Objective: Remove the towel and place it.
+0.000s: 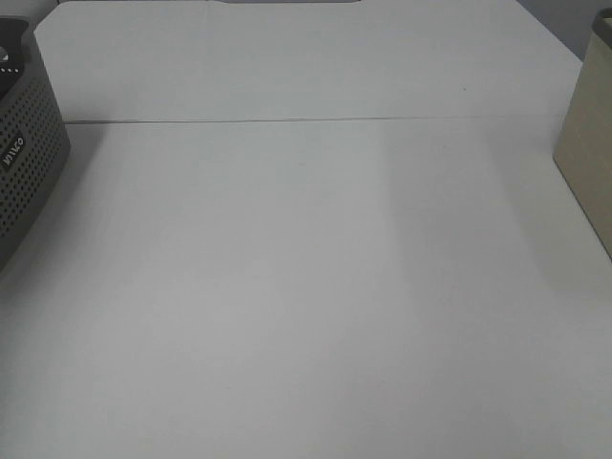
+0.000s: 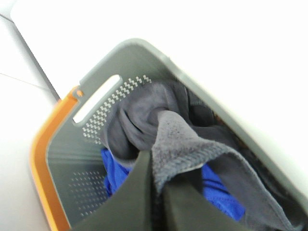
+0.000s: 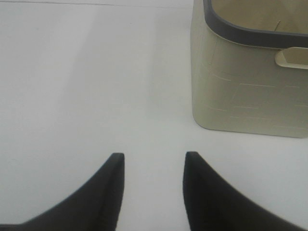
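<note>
In the left wrist view the dark grey terry towel [image 2: 183, 139] lies bunched inside a grey basket [image 2: 125, 62] with an orange rim. My left gripper [image 2: 156, 173] is shut on a raised fold of the towel, above the basket. My right gripper [image 3: 154, 156] is open and empty, well above the white table [image 3: 96, 72], a little apart from a beige basket [image 3: 245, 86]. Neither gripper shows in the exterior high view.
A blue cloth [image 2: 115, 168] lies under the towel in the grey basket. In the exterior high view the grey perforated basket [image 1: 24, 163] stands at the left edge and the beige basket [image 1: 588, 143] at the right edge of the white table [image 1: 306, 287].
</note>
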Available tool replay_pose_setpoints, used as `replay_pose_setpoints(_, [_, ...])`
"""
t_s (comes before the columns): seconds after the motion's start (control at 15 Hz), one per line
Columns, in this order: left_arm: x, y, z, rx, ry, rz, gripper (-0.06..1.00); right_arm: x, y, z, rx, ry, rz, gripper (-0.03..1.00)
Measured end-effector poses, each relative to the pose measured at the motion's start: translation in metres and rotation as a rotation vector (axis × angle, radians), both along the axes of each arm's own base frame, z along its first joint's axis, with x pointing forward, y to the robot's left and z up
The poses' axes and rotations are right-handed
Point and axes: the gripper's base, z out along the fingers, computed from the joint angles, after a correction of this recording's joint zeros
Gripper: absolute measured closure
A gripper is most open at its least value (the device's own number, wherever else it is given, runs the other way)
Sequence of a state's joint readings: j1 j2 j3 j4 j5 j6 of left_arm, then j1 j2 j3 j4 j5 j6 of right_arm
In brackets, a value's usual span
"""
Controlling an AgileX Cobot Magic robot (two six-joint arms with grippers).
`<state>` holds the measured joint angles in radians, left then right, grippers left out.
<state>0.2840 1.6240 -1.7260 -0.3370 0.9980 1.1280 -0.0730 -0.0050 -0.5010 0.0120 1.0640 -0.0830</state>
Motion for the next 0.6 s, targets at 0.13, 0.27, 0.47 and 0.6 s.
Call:
replay_pose_setpoints(0.13, [-0.013, -0.017, 0.019, 0.008, -0.055, -0.036, 0.94, 0.0, 0.0, 0.0, 0.0, 0.0, 0.0, 0.56])
replay_pose_setpoints(0.27, [-0.032, -0.048, 0.043, 0.009, -0.125, -0.111, 0.94, 0.0, 0.0, 0.0, 0.0, 0.0, 0.0, 0.56])
replay_pose_setpoints(0.47, [-0.051, -0.084, 0.066, -0.031, -0.219, -0.181, 0.94, 0.0, 0.0, 0.0, 0.0, 0.0, 0.0, 0.56])
replay_pose_setpoints(0.6, [-0.061, -0.108, 0.074, -0.044, -0.251, -0.253, 0.94, 0.0, 0.0, 0.0, -0.001, 0.0, -0.001, 0.56])
